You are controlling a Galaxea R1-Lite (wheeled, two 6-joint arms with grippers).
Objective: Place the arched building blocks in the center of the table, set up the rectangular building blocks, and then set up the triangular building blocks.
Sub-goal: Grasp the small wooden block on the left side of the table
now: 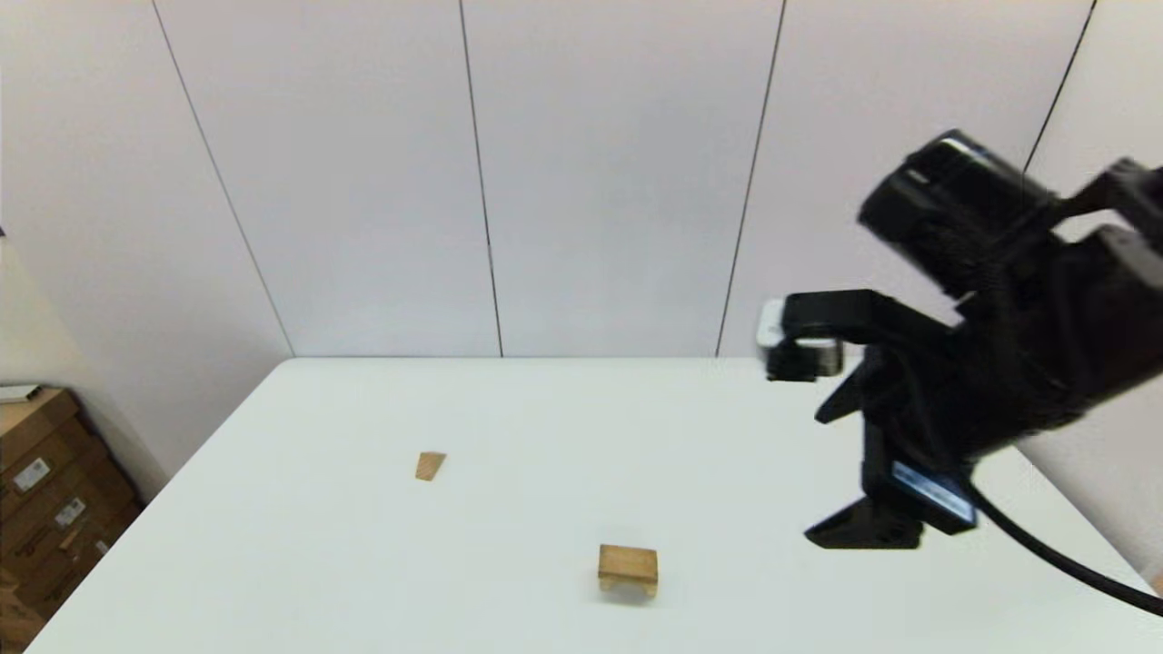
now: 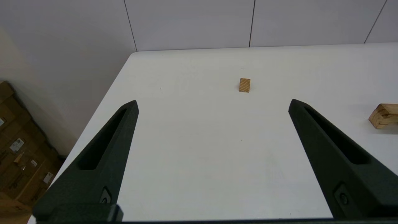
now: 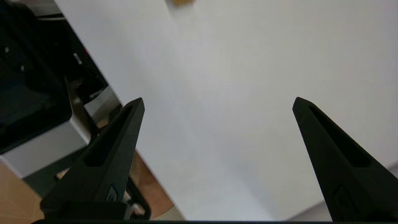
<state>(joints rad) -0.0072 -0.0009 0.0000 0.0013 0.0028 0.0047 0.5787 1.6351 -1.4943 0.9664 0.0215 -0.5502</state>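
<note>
Head view: you are seeing the light wooden arched block (image 1: 628,570) sitting near the middle front of the white bench (image 1: 727,427), the small tan block (image 1: 431,466) lying well apart to its left, and the right tool (image 1: 863,427) hovering high at right.

Left wrist view: the left tool (image 2: 213,104) is gaping, empty.

Right wrist view: fingers (image 3: 127,130) are standing apart, empty. The arch looks light, stiff; grip its flat long sides.

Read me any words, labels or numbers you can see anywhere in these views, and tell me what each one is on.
No text can be read.
Cardboard boxes: pale stickers, print too small to read.
Right pincer: blue label on its mount, too blurred to read.
Wooden blocks and table: no markings show.
</note>
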